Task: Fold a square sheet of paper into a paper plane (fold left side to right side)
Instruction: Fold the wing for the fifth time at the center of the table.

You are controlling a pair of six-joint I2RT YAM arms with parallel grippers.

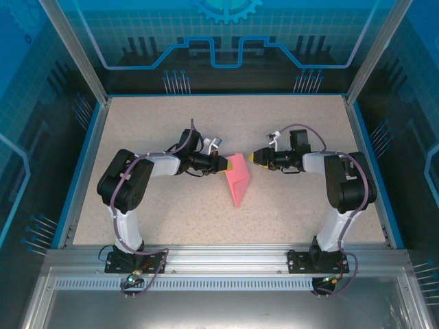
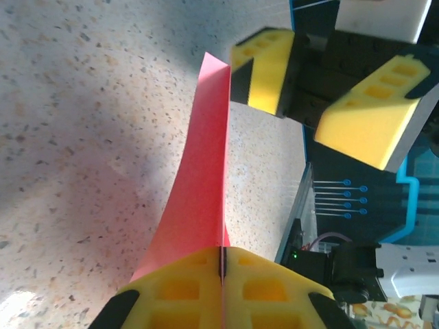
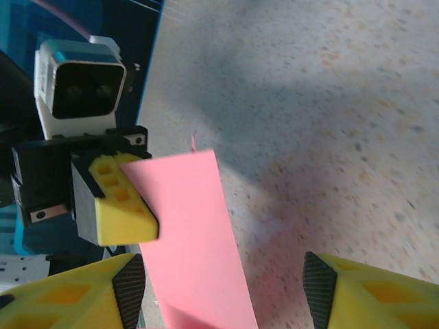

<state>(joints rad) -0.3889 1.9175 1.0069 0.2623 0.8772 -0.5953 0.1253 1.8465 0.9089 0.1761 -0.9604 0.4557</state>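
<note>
Pink paper plane (image 1: 238,179), already creased to a narrow point, is held over the table (image 1: 171,212), clamped in the left tool (image 1: 223,164), with the right tool (image 1: 252,157) apart beside it; the left-to-right fold likely remains.

There was one paper plane (image 1: 238,177), one counter (image 1: 171,219), one left arm (image 1: 125,185) and one right arm (image 1: 348,181), making two pairs of jaws.
</note>
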